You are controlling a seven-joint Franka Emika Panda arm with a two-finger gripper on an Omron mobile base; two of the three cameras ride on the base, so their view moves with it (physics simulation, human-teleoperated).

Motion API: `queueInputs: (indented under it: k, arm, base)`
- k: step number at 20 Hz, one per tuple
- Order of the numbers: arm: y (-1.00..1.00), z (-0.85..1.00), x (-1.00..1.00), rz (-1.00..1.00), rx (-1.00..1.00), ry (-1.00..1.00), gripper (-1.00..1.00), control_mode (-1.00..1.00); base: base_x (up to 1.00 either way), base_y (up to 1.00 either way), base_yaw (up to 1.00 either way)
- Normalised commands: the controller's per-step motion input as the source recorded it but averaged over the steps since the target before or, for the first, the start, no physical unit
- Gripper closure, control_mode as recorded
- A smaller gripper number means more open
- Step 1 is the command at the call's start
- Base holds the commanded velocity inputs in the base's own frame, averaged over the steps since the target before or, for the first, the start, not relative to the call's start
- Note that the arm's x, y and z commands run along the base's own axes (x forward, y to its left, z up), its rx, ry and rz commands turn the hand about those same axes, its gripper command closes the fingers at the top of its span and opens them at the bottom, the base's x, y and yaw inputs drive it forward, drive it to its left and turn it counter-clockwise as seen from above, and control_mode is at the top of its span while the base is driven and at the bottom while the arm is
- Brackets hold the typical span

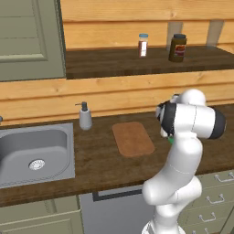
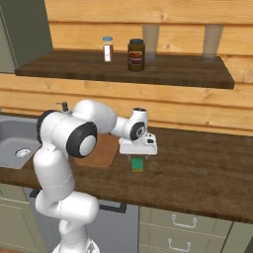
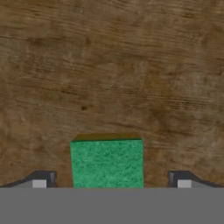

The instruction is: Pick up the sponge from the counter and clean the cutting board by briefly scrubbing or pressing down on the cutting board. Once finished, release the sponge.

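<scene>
Worktop [image 2: 197, 168] dark wood, sink [image 1: 32, 155] at its left end. Cutting board [image 1: 132, 138] flat on it, bare. Hand [image 3: 111, 183] low over sponge [image 3: 107, 162], fingers [image 3: 41, 180] spread wide, sponge between, not yet pinched. Sponge just beside board's right edge. Risk, my read: thin block, shallow close could skid it away; too deep, tips jam worktop.

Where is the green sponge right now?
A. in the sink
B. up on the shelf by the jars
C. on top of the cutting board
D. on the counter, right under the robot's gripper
D: the sponge lies flat on the dark counter, beside the cutting board, directly under the open gripper, with a finger on each side.
</scene>
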Motion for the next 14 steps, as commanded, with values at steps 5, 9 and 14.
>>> queueInputs:
  k: [5, 9, 14]
  arm:
    - [-0.04, -0.28, 0.00, 0.04, 0.00, 0.00, -1.00, -1.00]
    - [-0.03, -0.21, 0.00, 0.04, 0.00, 0.00, -1.00, -1.00]
    - [0.00, -0.10, 0.00, 0.04, 0.00, 0.00, -1.00, -1.00]
  base:
    - [0.00, 0.00, 0.00]
    - [0.00, 0.00, 0.00]
    - [0.00, 0.00, 0.00]
